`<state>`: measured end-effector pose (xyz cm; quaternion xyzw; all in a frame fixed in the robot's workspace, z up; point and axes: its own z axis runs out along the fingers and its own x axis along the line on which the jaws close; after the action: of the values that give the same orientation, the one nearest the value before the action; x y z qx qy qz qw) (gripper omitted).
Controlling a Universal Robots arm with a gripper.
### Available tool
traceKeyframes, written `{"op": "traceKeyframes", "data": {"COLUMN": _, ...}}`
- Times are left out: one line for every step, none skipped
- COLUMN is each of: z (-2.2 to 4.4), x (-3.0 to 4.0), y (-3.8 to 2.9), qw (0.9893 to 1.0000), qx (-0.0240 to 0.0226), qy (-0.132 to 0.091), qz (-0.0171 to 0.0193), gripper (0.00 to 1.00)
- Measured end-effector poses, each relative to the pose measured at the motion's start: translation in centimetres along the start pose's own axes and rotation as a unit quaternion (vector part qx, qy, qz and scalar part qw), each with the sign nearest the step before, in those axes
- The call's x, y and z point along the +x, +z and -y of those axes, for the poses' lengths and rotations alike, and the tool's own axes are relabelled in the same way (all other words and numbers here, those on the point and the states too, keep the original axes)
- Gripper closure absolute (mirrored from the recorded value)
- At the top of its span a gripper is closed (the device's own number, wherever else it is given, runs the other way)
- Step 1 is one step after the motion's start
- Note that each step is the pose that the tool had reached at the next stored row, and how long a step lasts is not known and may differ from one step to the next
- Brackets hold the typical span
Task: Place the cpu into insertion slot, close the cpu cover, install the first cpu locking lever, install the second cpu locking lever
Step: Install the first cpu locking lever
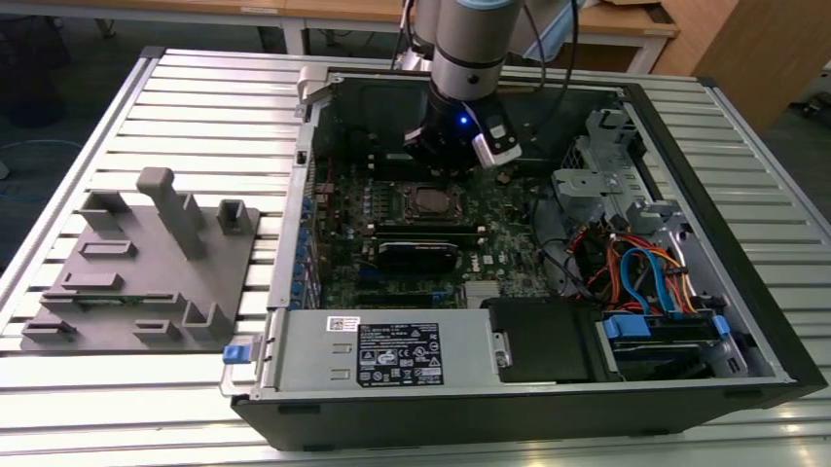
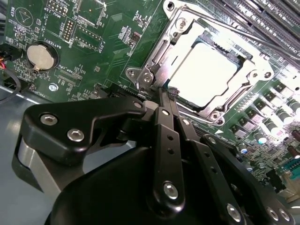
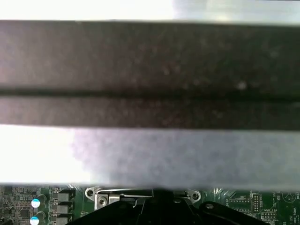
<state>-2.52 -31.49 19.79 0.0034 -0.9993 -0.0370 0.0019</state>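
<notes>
The cpu lies flat in the insertion slot, its pale metal top showing through the window of the cpu cover. The cover is down over it. My gripper is shut, its two black fingers pressed together. Their tip rests at the socket's near corner, right beside the small hooked end of a locking lever. In the exterior view the gripper hangs inside the open computer case, just behind the socket. The first wrist view catches the socket's edge.
Long memory slots run beside the socket, and a coin battery sits on the board. A black card, a power supply and coloured cables stand inside the case. A grey fixture lies at the exterior view's left.
</notes>
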Motion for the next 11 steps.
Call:
{"op": "traceKeyframes", "data": {"z": 0.00, "x": 0.00, "y": 0.03, "qw": 1.0000, "qx": 0.0006, "qy": 0.000, "qz": 0.0000, "gripper": 0.90}}
{"op": "traceKeyframes", "data": {"z": 0.00, "x": 0.00, "y": 0.08, "qw": 1.0000, "qx": 0.0012, "qy": 0.000, "qz": 0.0000, "gripper": 0.90}}
{"op": "traceKeyframes", "data": {"z": 0.00, "x": 0.00, "y": 0.12, "qw": 1.0000, "qx": 0.0023, "qy": 0.000, "qz": 0.0000, "gripper": 0.90}}
{"op": "traceKeyframes", "data": {"z": 0.01, "x": 0.00, "y": 0.16, "qw": 1.0000, "qx": 0.0033, "qy": 0.000, "qz": 0.0000, "gripper": 0.90}}
{"op": "traceKeyframes", "data": {"z": 0.01, "x": 0.00, "y": 0.19, "qw": 1.0000, "qx": 0.0041, "qy": 0.000, "qz": 0.0000, "gripper": 0.90}}
{"op": "traceKeyframes", "data": {"z": 0.01, "x": 0.00, "y": 0.21, "qw": 1.0000, "qx": 0.0044, "qy": 0.000, "qz": -0.0001, "gripper": 0.90}}
{"op": "traceKeyframes", "data": {"z": 0.01, "x": -0.01, "y": 0.21, "qw": 1.0000, "qx": 0.0043, "qy": 0.000, "qz": 0.0000, "gripper": 0.90}}
{"op": "traceKeyframes", "data": {"z": 0.01, "x": 0.00, "y": 0.22, "qw": 1.0000, "qx": 0.0043, "qy": 0.000, "qz": -0.0001, "gripper": 0.90}}
{"op": "traceKeyframes", "data": {"z": 0.01, "x": 0.00, "y": 0.22, "qw": 1.0000, "qx": 0.0043, "qy": 0.000, "qz": -0.0002, "gripper": 0.90}}
{"op": "traceKeyframes", "data": {"z": 0.01, "x": 0.00, "y": 0.22, "qw": 1.0000, "qx": 0.0043, "qy": 0.000, "qz": -0.0005, "gripper": 0.90}}
{"op": "traceKeyframes", "data": {"z": 0.01, "x": -0.01, "y": 0.21, "qw": 1.0000, "qx": 0.0043, "qy": 0.000, "qz": -0.0007, "gripper": 0.90}}
